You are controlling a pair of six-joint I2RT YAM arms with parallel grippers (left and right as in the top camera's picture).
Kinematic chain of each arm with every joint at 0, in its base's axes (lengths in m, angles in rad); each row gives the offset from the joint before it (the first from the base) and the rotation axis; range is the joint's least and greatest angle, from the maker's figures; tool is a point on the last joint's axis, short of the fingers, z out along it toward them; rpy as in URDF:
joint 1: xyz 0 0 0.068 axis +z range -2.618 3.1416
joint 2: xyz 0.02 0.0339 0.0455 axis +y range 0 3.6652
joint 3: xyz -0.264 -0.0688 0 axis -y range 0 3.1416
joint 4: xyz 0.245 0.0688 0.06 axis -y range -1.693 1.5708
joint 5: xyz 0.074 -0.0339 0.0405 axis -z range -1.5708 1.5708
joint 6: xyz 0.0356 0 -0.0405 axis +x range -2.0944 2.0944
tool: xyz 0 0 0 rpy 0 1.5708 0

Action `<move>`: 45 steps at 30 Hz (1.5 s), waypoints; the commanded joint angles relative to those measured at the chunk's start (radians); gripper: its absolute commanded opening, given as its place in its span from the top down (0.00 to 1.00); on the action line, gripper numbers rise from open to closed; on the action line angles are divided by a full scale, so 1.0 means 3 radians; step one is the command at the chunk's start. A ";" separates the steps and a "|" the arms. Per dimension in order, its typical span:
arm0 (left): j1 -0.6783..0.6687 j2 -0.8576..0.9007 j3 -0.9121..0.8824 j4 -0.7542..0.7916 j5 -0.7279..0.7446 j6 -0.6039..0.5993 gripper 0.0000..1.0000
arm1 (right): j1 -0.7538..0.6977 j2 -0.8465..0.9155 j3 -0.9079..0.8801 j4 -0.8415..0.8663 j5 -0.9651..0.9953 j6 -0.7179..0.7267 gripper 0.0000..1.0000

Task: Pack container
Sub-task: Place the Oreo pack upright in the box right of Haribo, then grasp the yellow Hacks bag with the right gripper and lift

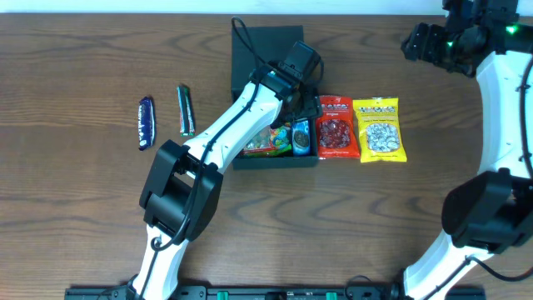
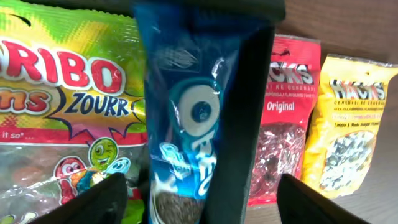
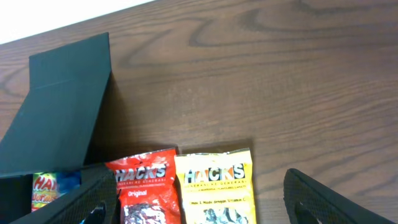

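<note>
Left hand [image 2: 199, 202], released, hung over the blue packet [image 2: 193, 124] inside the container [image 1: 266, 48]; right hand [image 3: 200, 208] released; red packet [image 1: 337, 127] probably next.

Above the container [image 1: 275, 161]: opening largely covered by the left arm [image 1: 241, 112].
Right of the container: blocked by a red packet [image 1: 337, 127] and a yellow packet [image 1: 380, 129].
Left of the container: open wood bounded by a green bar [image 1: 186, 110].
Front-right of the container: table [image 1: 350, 217] left open.

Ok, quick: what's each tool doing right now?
Left tool: open, fingers wide of the blue Oreo packet, not gripping it.
Right tool: open, empty.
</note>
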State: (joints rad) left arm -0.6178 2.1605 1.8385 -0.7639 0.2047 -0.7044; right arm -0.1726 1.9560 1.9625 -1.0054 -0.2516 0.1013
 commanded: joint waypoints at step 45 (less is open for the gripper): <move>0.1724 -0.0694 -0.0106 -0.0642 -0.1464 0.0942 0.44 | 0.0167 0.0146 -0.0971 0.0215 0.0203 -0.0186 0.20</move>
State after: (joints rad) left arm -0.1005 1.9366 1.8141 -0.9604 -0.2173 -0.4393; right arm -0.1238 1.9724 1.7130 -0.9520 -0.2054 0.0662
